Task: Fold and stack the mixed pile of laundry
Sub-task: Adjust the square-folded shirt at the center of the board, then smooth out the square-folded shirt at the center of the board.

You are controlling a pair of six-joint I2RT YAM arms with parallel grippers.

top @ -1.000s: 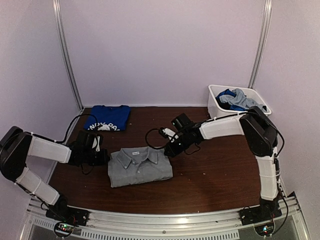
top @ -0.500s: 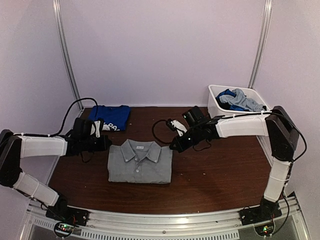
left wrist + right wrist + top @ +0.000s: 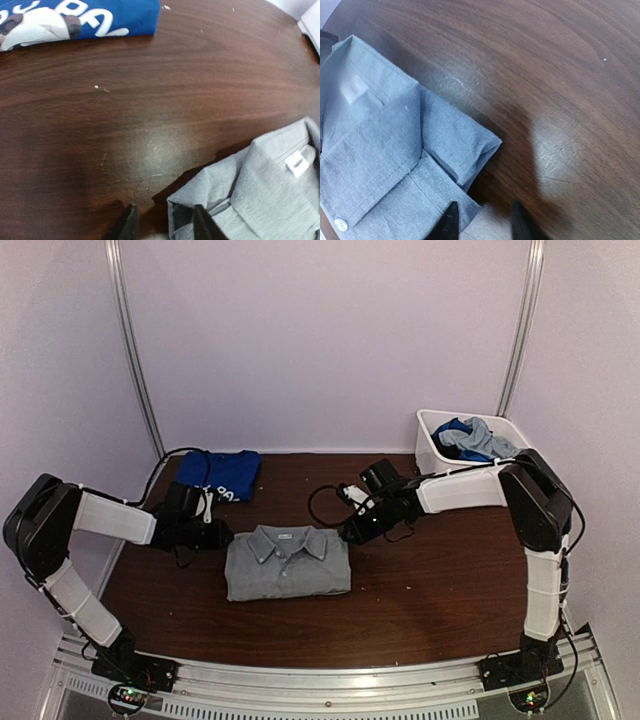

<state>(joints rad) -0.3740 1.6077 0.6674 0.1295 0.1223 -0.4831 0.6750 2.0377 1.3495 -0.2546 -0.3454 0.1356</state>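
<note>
Top view: the folded light-grey collared shirt lies flat at centre frame on the dark wood table, collar toward the back wall.

My left gripper sits low at the shirt's upper-left corner; my right gripper sits low at its upper-right corner.

Left wrist view: the left gripper has its fingers a narrow way apart at the bottom edge. The shirt fills the lower right, and its folded shoulder corner lies just inside my right-hand finger. It is not pinched.

Right wrist view: the right gripper is likewise narrowly parted. The shirt fills the left half, and its edge runs down between the fingers. No clamp is visible.

A folded royal-blue T-shirt with white print lies in the upper left of the table, well apart from the grey one; it shows at top left of the left wrist view.

The white plastic bin at upper right holds crumpled blue and grey garments.
</note>
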